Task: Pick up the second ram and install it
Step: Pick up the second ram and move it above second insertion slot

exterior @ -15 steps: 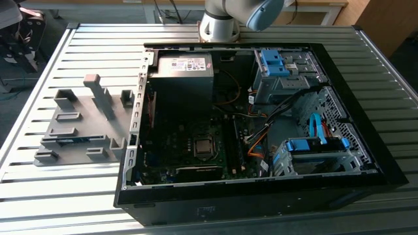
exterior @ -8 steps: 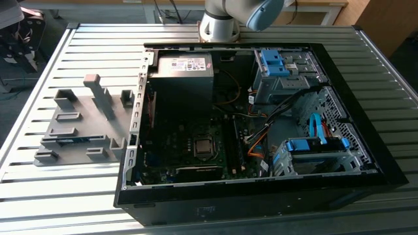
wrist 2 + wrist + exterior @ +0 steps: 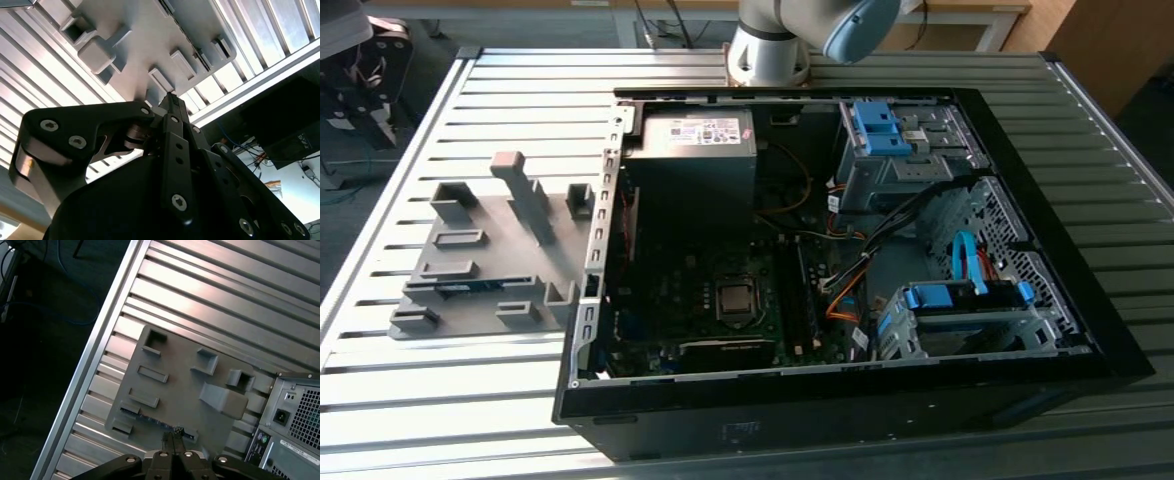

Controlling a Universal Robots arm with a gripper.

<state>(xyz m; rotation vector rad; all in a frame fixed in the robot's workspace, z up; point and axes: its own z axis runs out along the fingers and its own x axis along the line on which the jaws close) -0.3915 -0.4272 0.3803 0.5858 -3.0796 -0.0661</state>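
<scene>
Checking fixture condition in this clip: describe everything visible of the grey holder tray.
The grey holder tray looks like matte moulded plastic: a flat plate with raised rectangular pockets and one taller sloped block. It lies flat on the slatted metal table, close beside the open computer case, at the exterior view's left of it. A thin blue-green ram stick stands on edge in one slot. In the first wrist view, the gripper hangs over that slot.

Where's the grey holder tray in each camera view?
Exterior view: grey holder tray on the exterior view's left, beside the computer case.
First wrist view: tray beyond the tool, beside the computer case.
Second wrist view: tray beyond the tool.
Shared landmark: the slatted table under it.
</scene>
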